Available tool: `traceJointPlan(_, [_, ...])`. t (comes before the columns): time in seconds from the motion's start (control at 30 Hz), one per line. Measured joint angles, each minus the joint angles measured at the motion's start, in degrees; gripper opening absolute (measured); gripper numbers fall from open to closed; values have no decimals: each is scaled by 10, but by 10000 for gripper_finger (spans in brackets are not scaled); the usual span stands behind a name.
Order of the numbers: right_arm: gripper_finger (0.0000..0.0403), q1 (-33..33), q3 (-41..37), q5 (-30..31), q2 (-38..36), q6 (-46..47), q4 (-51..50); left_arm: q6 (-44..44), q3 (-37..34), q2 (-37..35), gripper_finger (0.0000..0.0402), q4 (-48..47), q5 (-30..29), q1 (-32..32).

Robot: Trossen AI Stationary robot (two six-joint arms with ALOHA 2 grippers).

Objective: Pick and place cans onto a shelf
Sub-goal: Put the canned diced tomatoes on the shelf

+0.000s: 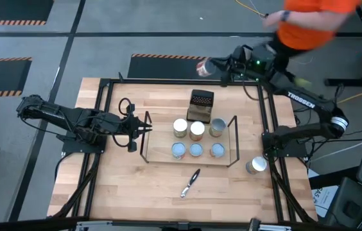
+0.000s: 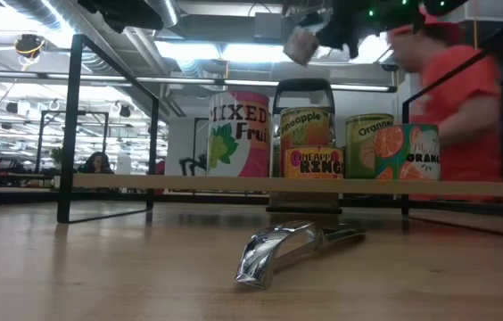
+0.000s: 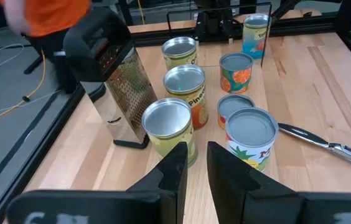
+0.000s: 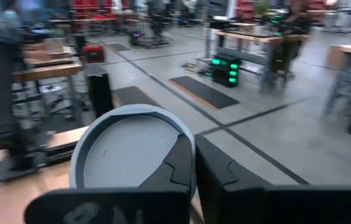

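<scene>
Six cans (image 1: 196,140) stand on the shelf (image 1: 235,140), just ahead of the left gripper (image 1: 144,127), whose fingers (image 3: 174,167) sit nearly together with a narrow gap and clasp nothing. A seventh can (image 1: 255,165) stands on the table (image 1: 129,186) outside the shelf's right end. The right gripper (image 1: 216,65) hangs beyond the table's far edge, high up behind the shelf, clenched on an eighth can (image 4: 129,154). Behind it a person (image 1: 309,22) in orange leans in. A metal peeler (image 1: 190,183) lies on the table before the shelf.
</scene>
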Motion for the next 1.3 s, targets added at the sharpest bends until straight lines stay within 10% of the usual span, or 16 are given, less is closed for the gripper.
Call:
traceJointPlan(0.6, [8, 294, 0, 75, 68, 14, 68, -5, 0, 0, 55, 0, 2, 0])
traceJointPlan(1.03, [8, 390, 3, 77, 167, 17, 188, -6, 0, 0, 55, 0, 2, 0])
traceJointPlan(1.3, [8, 420, 136, 77, 246, -5, 68, -7, 0, 0, 55, 0, 2, 0])
